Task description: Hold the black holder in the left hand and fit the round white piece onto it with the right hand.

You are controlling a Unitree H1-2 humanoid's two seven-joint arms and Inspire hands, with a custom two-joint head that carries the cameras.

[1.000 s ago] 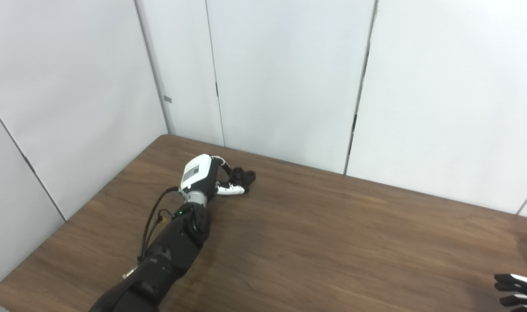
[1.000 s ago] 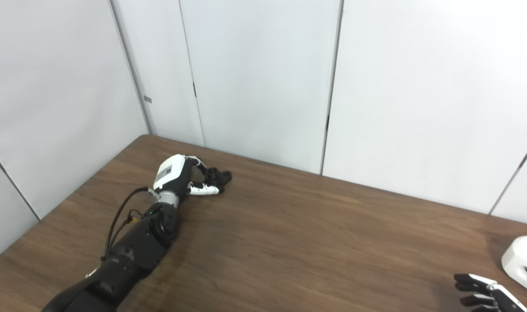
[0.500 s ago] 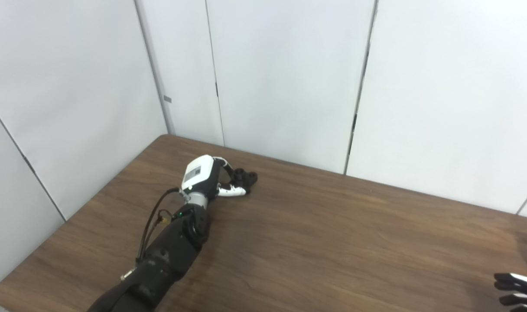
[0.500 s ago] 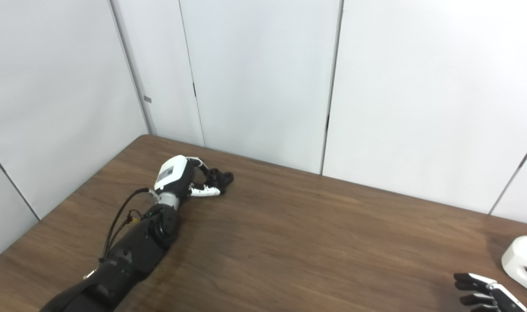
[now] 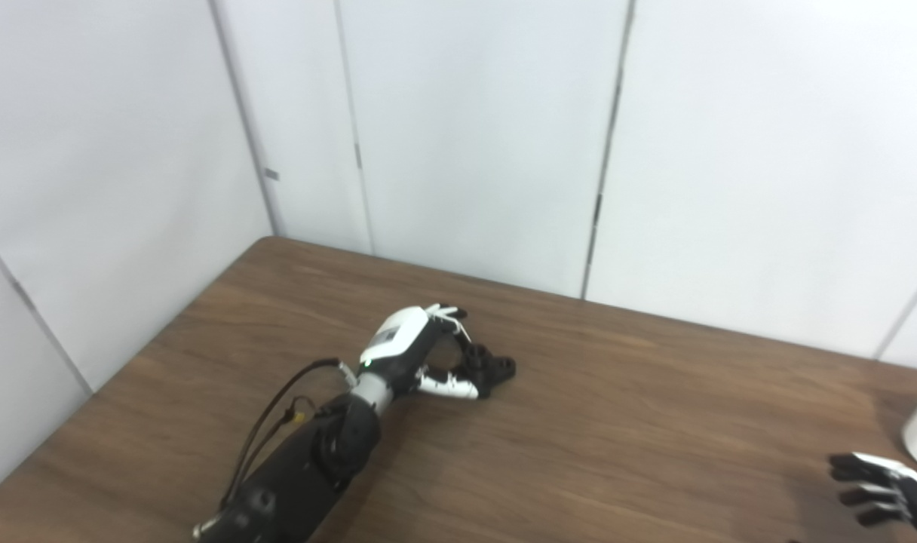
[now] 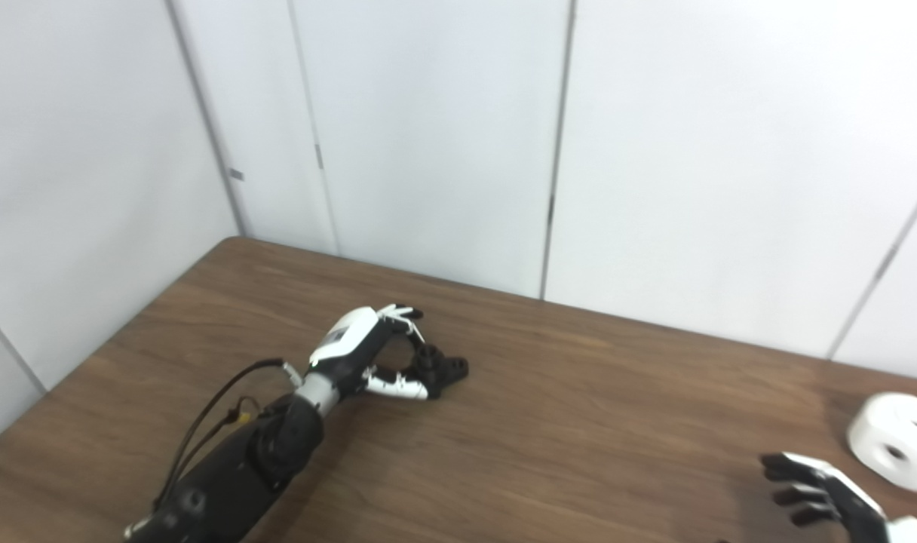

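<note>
The black holder point(image 5: 491, 367) is small and knobbly with round sockets, and sits low over the brown table point(image 5: 617, 422) left of centre. My left hand point(image 5: 421, 354) is shut on it, fingers curled over its near end and thumb beneath. The round white piece point(image 6: 896, 441), a thick disc with a dark hole in its side, lies on the table at the far right; the left eye view cuts it off at the picture edge. My right hand point(image 6: 817, 490) hovers just left of and nearer than that piece, open with fingers spread, not touching it.
White wall panels point(image 5: 473, 136) rise close behind the table's far edge and along its left side. The left forearm with its cable point(image 5: 277, 422) lies across the table's left part. The wood between holder and white piece is bare.
The left hand has carried the black holder to the right and nearer to me. The camera has shifted a little. The right hand's fingers reach slightly further into view.
</note>
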